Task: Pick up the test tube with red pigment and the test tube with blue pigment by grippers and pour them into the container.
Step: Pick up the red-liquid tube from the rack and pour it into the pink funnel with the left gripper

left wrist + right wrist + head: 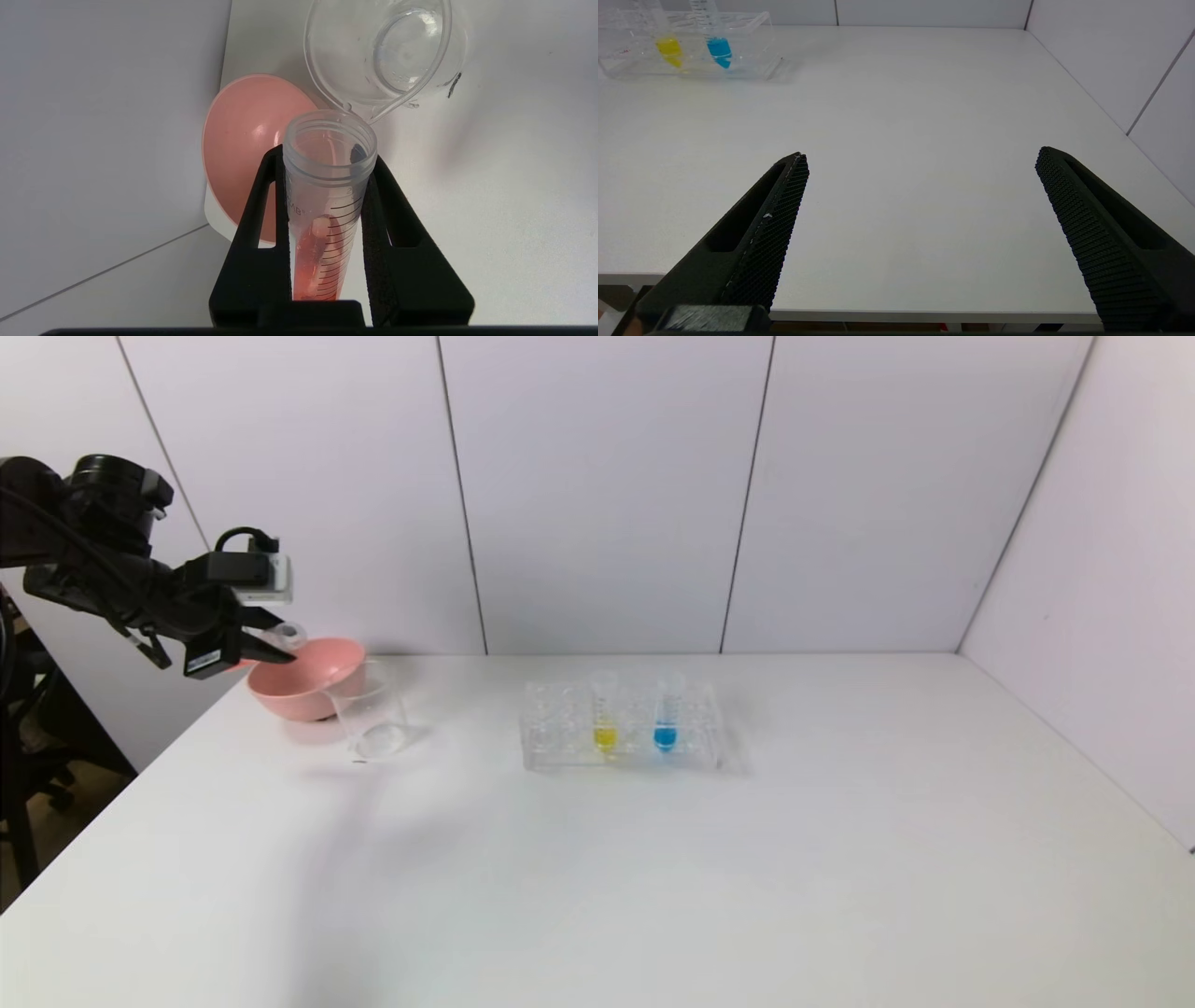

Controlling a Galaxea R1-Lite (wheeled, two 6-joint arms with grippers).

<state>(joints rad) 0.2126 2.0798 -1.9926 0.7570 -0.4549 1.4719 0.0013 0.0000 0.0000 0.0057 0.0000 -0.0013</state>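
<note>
left gripper (pixel 327 186) clamped on red tube (pixel 327 224), tilted over pink bowl (pixel 303 677), beaker (pixel 372 714) at its 4 o'clock; right gripper (pixel 920 158) spread wide, idle

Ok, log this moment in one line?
left gripper: shut on red-liquid clear tube, over pink bowl | right gripper: open, idle

The table (pixel 653 877) was white and the walls (pixel 607 485) were pale grey. The bowl (pixel 303 686) was pink, the beaker (pixel 373 714) and the rack (pixel 560 747) were clear, and the tubes held yellow (pixel 605 737), blue (pixel 665 737) and red (pixel 322 256) liquid. Both grippers (pixel 327 158) (pixel 920 158) were black, with tiny dots on the pads (pixel 784 224)
</note>
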